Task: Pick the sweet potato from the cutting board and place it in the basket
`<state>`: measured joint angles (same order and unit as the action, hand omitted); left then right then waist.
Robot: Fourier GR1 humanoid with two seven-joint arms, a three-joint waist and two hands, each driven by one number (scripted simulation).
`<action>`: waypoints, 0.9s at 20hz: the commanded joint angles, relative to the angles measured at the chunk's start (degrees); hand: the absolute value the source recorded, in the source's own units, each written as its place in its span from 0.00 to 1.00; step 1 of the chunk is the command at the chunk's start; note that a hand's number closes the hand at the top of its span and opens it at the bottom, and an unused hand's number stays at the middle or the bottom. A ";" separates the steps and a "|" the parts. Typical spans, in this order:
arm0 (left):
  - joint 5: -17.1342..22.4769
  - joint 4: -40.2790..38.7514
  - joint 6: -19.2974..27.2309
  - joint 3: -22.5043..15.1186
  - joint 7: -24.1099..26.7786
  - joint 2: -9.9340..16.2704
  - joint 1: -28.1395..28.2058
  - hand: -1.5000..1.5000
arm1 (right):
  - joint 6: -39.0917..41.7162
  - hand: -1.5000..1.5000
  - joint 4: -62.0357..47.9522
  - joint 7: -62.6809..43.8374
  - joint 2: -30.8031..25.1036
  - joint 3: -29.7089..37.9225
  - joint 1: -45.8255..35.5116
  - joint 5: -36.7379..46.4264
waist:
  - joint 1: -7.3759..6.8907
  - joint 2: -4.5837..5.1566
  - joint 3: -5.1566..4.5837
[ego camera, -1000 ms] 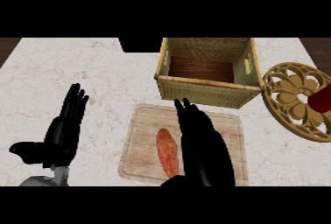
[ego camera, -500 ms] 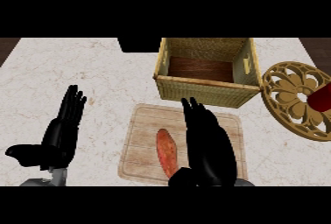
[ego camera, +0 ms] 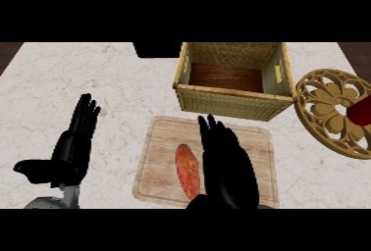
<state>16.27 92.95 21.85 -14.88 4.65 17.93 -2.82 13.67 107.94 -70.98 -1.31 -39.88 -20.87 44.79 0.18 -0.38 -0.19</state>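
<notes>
The right hand (ego camera: 226, 169) stretches over the cutting board (ego camera: 163, 162), its black fingers straight and close together, pointing away toward the basket (ego camera: 232, 100); it holds nothing. Just beside it, on its left, lies the one sweet potato (ego camera: 187, 169), an orange-red, tapered spindle resting on the board. Its long axis runs nearly up and down the view, one tip aimed toward the basket and the other toward the lower edge, where the hand partly covers it (whether the fingers touch it cannot be told).

The single cutting board is pale wood with a straight grain, a rounded rectangle with a groove running inside its rim. Beyond it stands one basket, square and woven of tan wicker, open on top with a dark brown wooden floor and a handle slot in its side wall.

The left hand (ego camera: 69, 147) rests open over the counter (ego camera: 87, 78) at the view's left, fingers straight, thumb out to the side, well apart from the board.

The counter is light marble with faint veins. At the right edge sits one round golden plate (ego camera: 326, 112) with a pierced flower pattern, carrying a dark red thing (ego camera: 360, 112).
</notes>
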 commanded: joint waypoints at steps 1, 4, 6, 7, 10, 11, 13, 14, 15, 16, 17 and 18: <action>-0.46 -0.13 -0.14 0.00 -0.60 -0.08 -0.21 0.50 | -0.08 0.00 -1.32 -14.22 1.25 -3.76 -1.04 0.73 | -0.33 -0.02 0.02; -0.88 0.62 -0.67 -0.57 -0.22 -0.12 0.75 0.50 | 0.08 0.00 -3.86 -14.23 1.25 -2.85 -2.31 1.05 | -0.59 0.11 0.04; 1.23 0.79 -2.00 1.87 -1.80 1.20 -0.18 0.50 | 2.09 0.00 -2.69 -14.23 1.25 -2.79 -1.87 2.24 | -0.22 -0.01 0.03; 0.13 2.73 -1.52 0.29 -0.95 0.61 1.55 0.50 | -1.35 0.00 -5.75 -14.23 1.25 -3.28 -2.30 2.39 | -0.92 0.04 0.06; -1.31 -1.01 -0.36 -0.74 -0.60 -1.97 -0.98 0.50 | 0.09 0.00 -3.80 -14.24 1.25 -2.32 -3.85 2.00 | -0.06 0.16 0.04; 0.47 -1.44 -2.07 2.06 0.25 -0.40 -0.47 0.50 | -2.47 0.00 -6.06 -14.24 1.25 -4.15 -2.21 2.70 | -0.40 0.27 0.07; -0.22 0.85 -1.38 1.44 -2.18 0.09 -0.87 0.50 | -3.79 0.00 -6.83 -14.24 1.25 -4.17 -3.15 2.06 | -0.68 0.12 0.08; -1.30 0.75 -1.28 0.28 -0.45 -0.52 1.22 0.50 | -3.92 0.00 -6.41 -14.24 1.25 -4.98 -0.82 2.89 | -0.53 0.14 0.12; -2.91 1.06 0.96 -1.01 -2.25 -1.95 -0.42 0.50 | -4.45 0.00 -6.02 -14.24 1.25 -4.88 -1.36 2.58 | -0.37 0.17 0.15; -1.76 1.43 0.22 0.52 -3.47 -0.91 -1.74 0.50 | -4.61 0.00 -6.19 -14.24 1.25 -5.36 -1.17 2.36 | -0.37 0.09 0.11; -1.85 -1.20 0.91 1.09 -2.57 -2.29 -3.44 0.50 | -3.06 0.00 -5.29 -14.24 1.25 -5.18 -0.88 2.81 | 0.18 0.12 0.07; -0.07 2.60 -1.86 2.26 -4.40 1.23 -0.59 0.50 | -3.59 0.00 -7.65 -14.24 1.25 -2.93 -2.28 2.14 | -0.84 0.17 0.12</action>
<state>15.16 93.72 21.36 -14.05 2.24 17.25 -3.85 9.42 101.62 -71.49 -1.31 -43.25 -21.46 47.37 -0.23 -0.24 -0.09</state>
